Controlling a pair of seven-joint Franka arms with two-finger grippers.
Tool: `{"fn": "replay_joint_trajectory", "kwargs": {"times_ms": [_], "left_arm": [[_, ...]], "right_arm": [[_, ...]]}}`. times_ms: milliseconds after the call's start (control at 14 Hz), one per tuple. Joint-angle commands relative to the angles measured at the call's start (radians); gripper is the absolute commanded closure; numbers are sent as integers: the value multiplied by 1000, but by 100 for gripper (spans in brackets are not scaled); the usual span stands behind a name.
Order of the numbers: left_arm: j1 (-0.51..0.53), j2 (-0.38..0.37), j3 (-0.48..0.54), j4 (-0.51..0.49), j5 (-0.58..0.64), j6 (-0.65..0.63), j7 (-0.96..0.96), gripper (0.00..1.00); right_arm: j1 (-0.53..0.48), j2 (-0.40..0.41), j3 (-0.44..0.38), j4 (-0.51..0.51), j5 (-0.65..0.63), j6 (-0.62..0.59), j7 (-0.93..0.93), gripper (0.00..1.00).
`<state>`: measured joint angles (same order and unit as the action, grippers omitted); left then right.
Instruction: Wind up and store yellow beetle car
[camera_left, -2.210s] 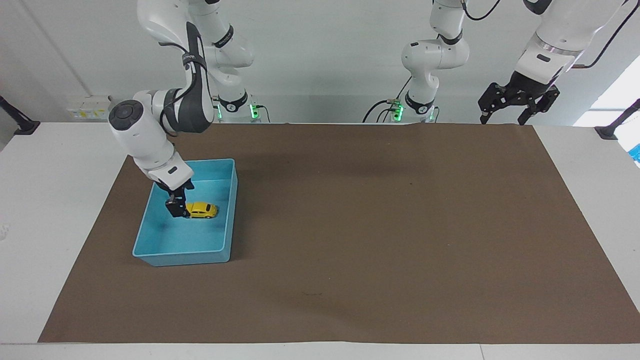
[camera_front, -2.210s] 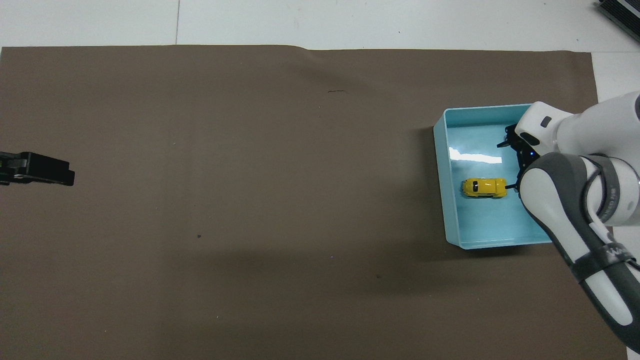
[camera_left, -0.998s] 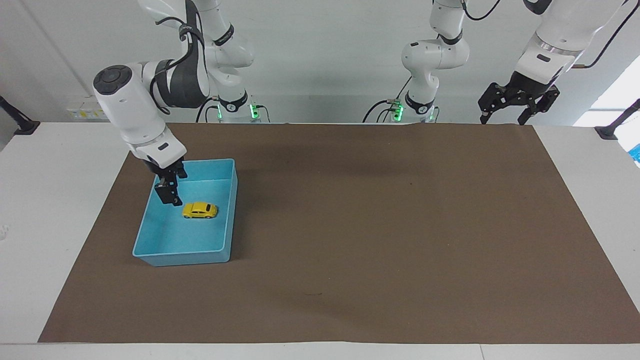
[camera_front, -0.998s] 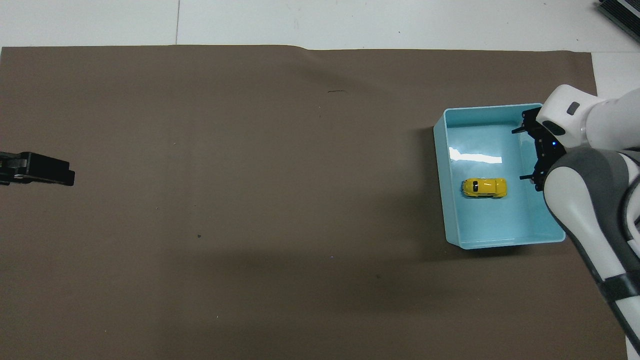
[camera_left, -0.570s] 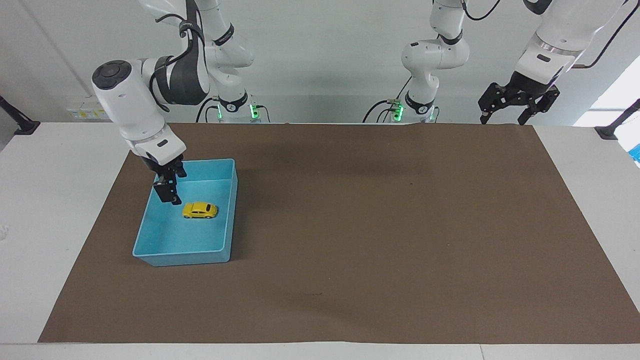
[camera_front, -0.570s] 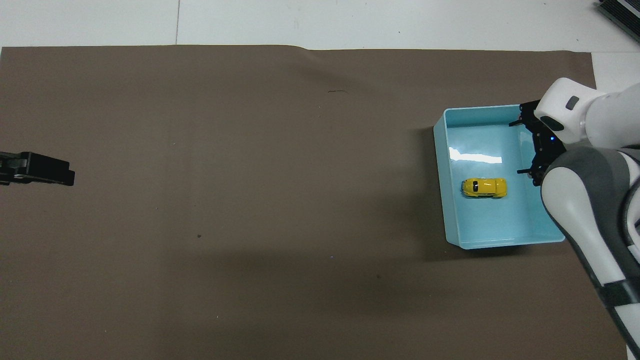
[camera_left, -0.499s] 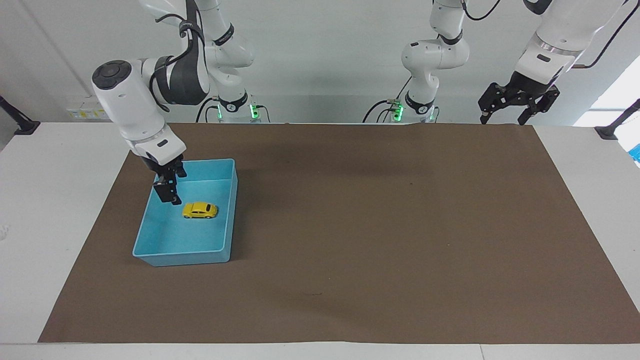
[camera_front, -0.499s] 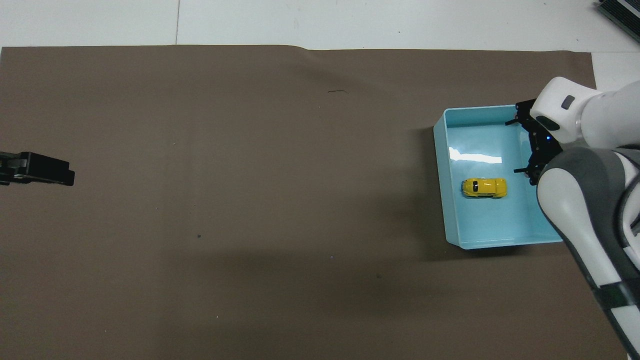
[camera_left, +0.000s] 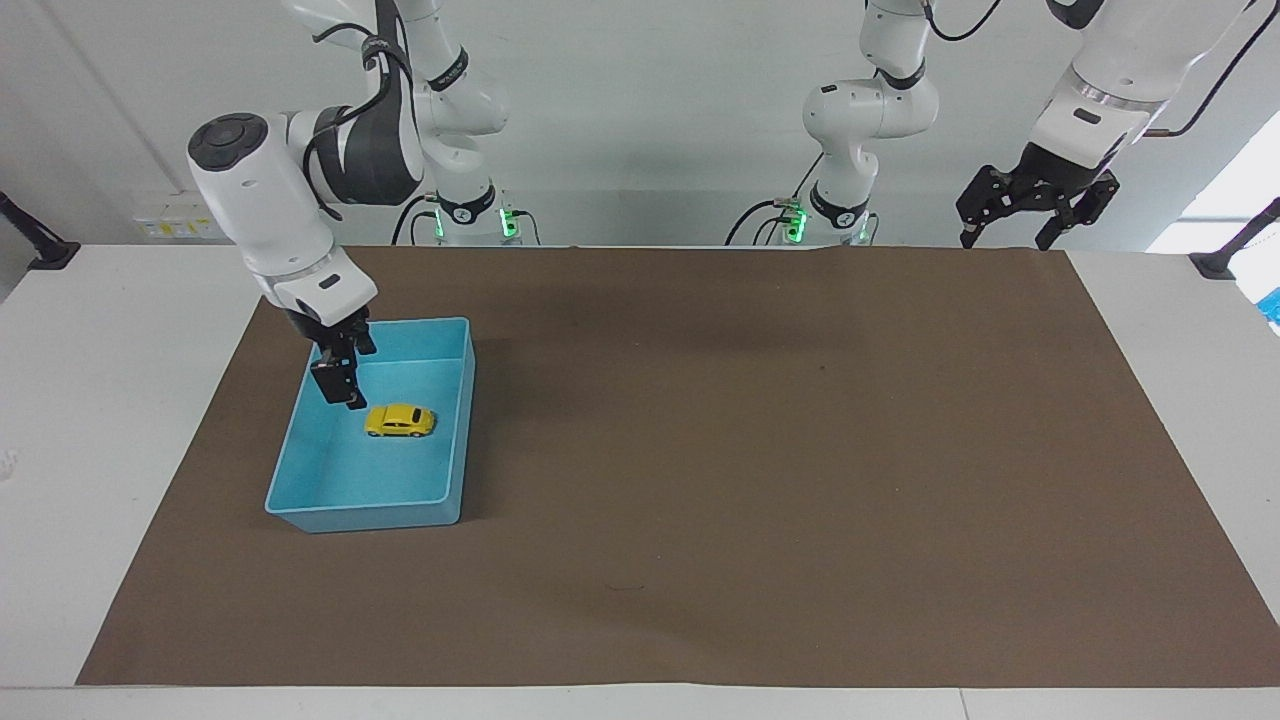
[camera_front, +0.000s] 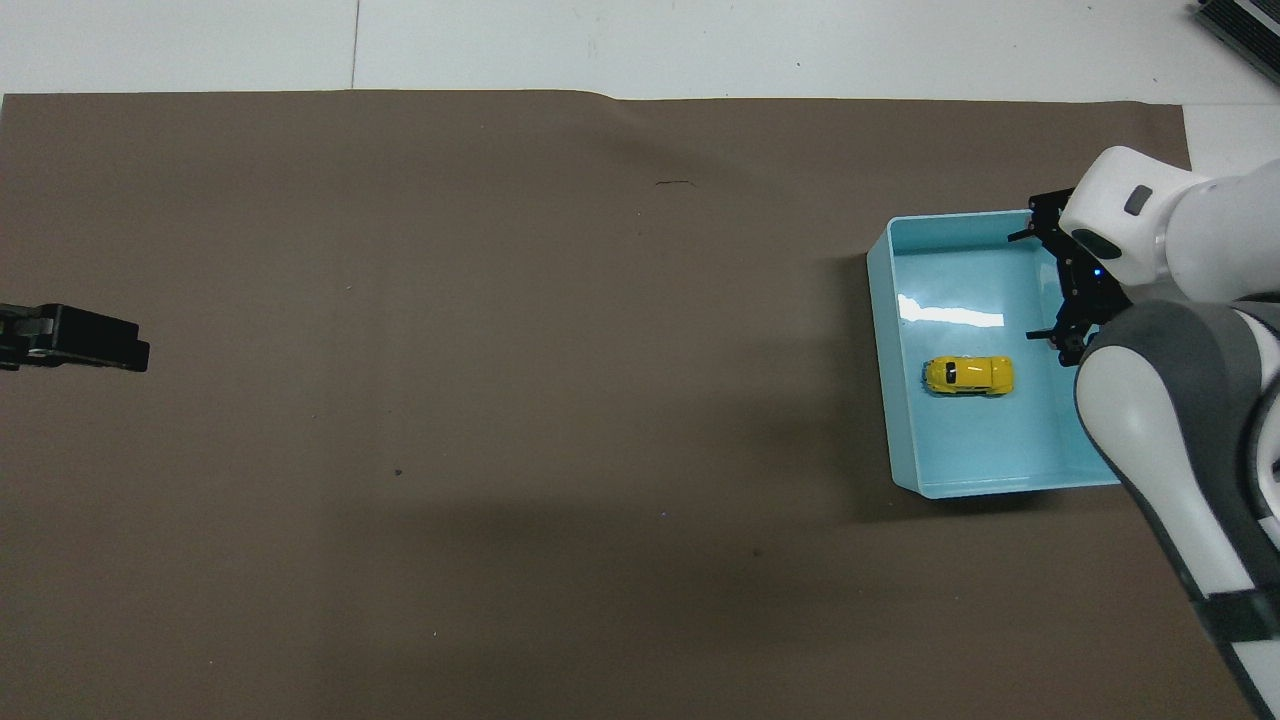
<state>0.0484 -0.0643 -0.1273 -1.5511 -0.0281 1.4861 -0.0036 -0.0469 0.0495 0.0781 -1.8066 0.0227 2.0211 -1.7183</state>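
- Since the yellow beetle car (camera_left: 400, 421) sits on its wheels on the floor of the blue bin (camera_left: 300, 450), toward the right arm's end of the table, the storing looks done; whether it was wound cannot be told.
- The right gripper (camera_left: 347, 388) hangs over the bin's edge nearest the robots, well above the car without touching it, jaws apart and empty.
- The left gripper (camera_left: 1035, 208) waits raised at the left arm's end, fingers spread, holding nothing.
- What seems left is pulling the right arm clear; nothing is close to it.
- The brown mat (camera_left: 760, 450) carries nothing else, so nothing blocks the way.
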Motion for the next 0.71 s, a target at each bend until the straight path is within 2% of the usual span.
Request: {"fn": "replay_joint_trajectory", "kwargs": {"times_ms": [0, 285, 642], "left_arm": [[21, -12, -8, -7, -13, -12, 16, 0], [21, -12, -8, -7, -13, -12, 16, 0], [21, -12, -8, -7, -13, -12, 16, 0]], "right_arm": [[-13, -43, -3, -7, -3, -21, 12, 0], [-11, -82, -20, 1, 6, -64, 118, 0], [-5, -115, -66, 13, 14, -111, 350, 0]]}}
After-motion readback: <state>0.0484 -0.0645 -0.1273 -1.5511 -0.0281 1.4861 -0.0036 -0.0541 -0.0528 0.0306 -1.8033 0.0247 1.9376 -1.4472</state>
